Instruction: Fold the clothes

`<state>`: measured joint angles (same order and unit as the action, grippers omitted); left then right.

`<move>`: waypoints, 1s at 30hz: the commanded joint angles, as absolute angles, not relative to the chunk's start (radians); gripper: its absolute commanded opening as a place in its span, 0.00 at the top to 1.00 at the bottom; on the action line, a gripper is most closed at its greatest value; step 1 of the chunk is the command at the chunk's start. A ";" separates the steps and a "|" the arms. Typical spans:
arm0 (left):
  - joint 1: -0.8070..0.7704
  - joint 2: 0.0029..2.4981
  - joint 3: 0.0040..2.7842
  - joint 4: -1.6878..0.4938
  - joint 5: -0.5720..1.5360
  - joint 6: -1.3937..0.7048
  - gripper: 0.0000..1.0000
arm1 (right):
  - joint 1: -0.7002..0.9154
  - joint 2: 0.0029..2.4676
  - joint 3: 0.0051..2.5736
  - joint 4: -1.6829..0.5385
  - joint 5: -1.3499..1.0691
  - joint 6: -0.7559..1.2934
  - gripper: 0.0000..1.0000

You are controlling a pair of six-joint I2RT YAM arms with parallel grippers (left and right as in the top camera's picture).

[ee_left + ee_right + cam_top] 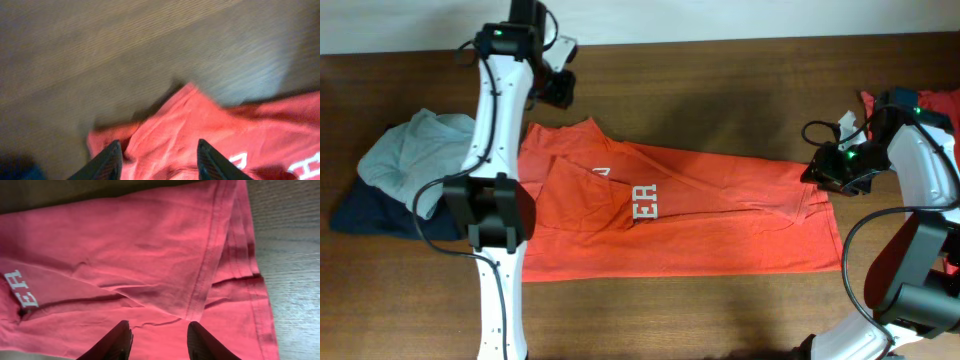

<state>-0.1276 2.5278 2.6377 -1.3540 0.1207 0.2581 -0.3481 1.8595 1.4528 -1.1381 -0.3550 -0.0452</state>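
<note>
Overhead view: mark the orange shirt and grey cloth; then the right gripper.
orange shirt [720, 225], overhead view, flat cloth near its middle.
grey cloth [405, 155], overhead view, middle of the crumpled heap.
right gripper [159, 325], right wrist view, midway between its fingertips.

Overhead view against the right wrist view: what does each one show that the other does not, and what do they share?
Only overhead: the whole outline of the orange-red T-shirt, the left arm and right arm, a grey-blue garment over a dark cloth beside the left arm, and more red cloth by the right arm. Only right wrist: the stitched hem up close, and the right tool, fingers apart above the shirt. Both: the T-shirt, its white letters "ER", the wooden table.
</note>
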 commanded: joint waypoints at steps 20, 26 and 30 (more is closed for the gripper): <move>-0.215 2.767 2.649 -1.291 0.104 0.330 0.58 | -0.228 1.854 1.455 -1.111 -0.358 -0.044 0.59; -0.215 2.769 2.659 -1.292 0.014 0.327 0.88 | -0.228 1.854 1.449 -1.110 -0.358 -0.045 0.59; -0.215 2.747 2.709 -1.313 -0.023 0.291 0.99 | -0.228 1.854 1.449 -1.106 -0.358 -0.045 0.59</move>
<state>-0.2188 2.7491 2.6537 -1.3010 0.0303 0.3210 -0.2317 1.8595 1.4528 -1.1095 -0.3641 -0.0444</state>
